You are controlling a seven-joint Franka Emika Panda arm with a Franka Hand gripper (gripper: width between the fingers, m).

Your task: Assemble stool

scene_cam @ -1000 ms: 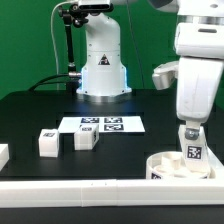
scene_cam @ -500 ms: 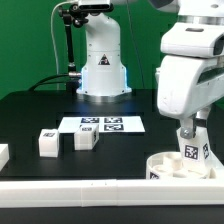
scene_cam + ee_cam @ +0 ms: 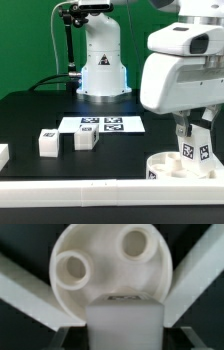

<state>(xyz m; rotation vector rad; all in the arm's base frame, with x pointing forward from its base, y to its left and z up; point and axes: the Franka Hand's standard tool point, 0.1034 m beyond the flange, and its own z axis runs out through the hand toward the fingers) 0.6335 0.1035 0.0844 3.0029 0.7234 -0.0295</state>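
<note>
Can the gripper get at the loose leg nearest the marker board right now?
Probably not yet: the gripper is shut on another leg over the seat. The loose leg stands in the open by the marker board with nothing over it, so access looks free once that leg is released.

Cannot see the top of the leg [image 3: 190, 153], hidden in the gripper [image 3: 190, 133]. Cannot see the whole seat disc [image 3: 165, 168] by the table [image 3: 40, 115] corner, cut by the picture's edge. Cannot read the blurry tag [image 3: 125, 297].
</note>
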